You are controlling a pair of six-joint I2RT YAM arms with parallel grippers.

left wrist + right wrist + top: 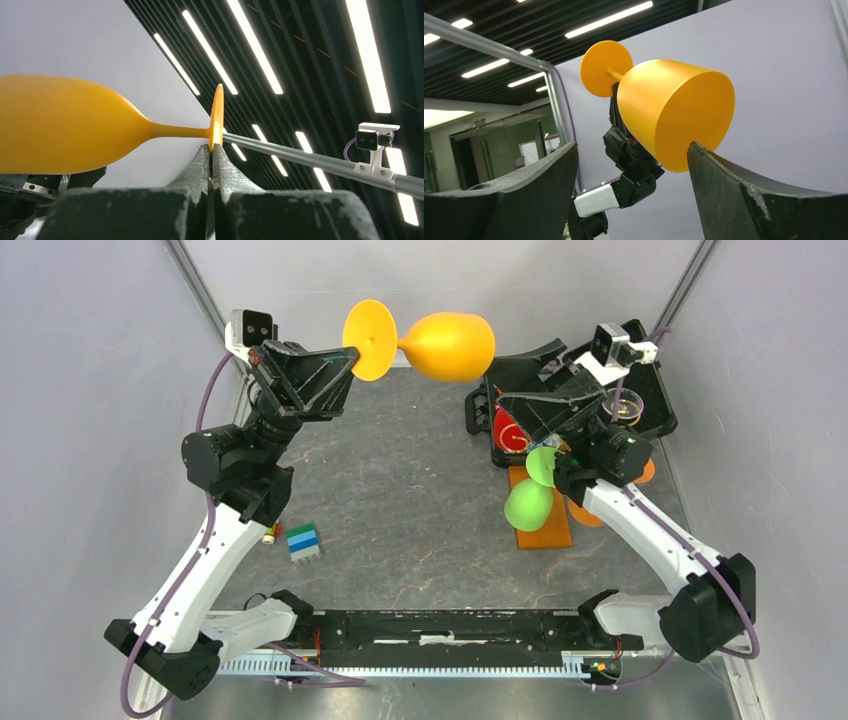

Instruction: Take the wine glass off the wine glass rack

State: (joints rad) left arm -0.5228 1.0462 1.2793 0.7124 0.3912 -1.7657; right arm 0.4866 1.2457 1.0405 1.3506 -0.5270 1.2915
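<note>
One orange wine glass (pixel 65 125), foot pinched by left hand (pixel 212 154), seemingly level.

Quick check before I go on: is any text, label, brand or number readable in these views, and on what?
No text can be read in any view.
Small green sign in the room behind, right wrist view: too blurred to read.
Orange wine glass: plain, no printing shows.
Mounted camera on the rail, left wrist view: no legible marking.
</note>
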